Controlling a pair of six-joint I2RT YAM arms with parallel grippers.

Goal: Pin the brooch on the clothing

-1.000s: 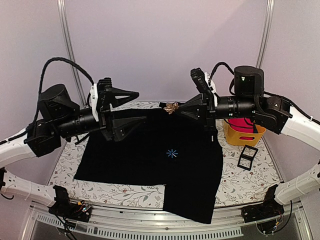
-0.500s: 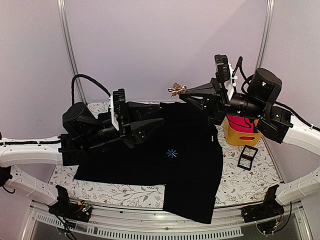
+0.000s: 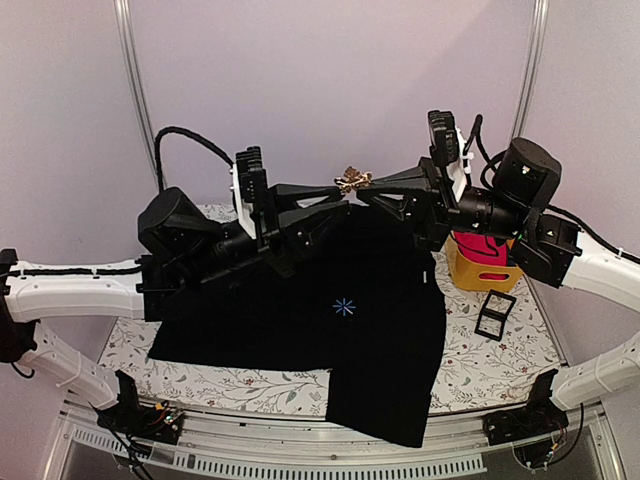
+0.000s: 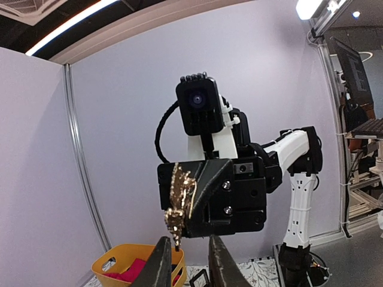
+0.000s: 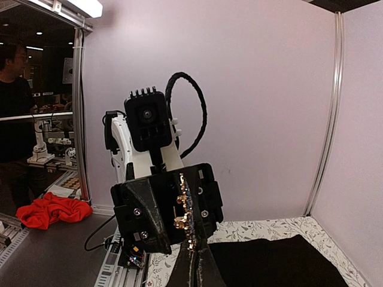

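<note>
The brooch [image 3: 351,180], a small pale-gold ornament, hangs in the air above the far side of the table. My right gripper [image 3: 360,187] is shut on it, and the right wrist view shows the brooch [image 5: 189,210] rising from the pressed-together fingertips. My left gripper [image 3: 342,198] points at it from the left. Its fingers [image 4: 160,263] stand a narrow gap apart, with the lowest tip of the brooch [image 4: 179,202] reaching in between them. The clothing [image 3: 300,300], a black shirt with a blue asterisk print [image 3: 344,307], lies flat below.
A yellow basket [image 3: 500,272] holding a pink garment stands at the right of the table, with a small black square frame [image 3: 494,314] in front of it. The floral tablecloth [image 3: 490,365] shows around the shirt. Both arms meet mid-air over the shirt's collar end.
My left gripper rose and swung right up to the brooch while its jaws narrowed. My right gripper lifted the brooch higher at first, then stayed still.
</note>
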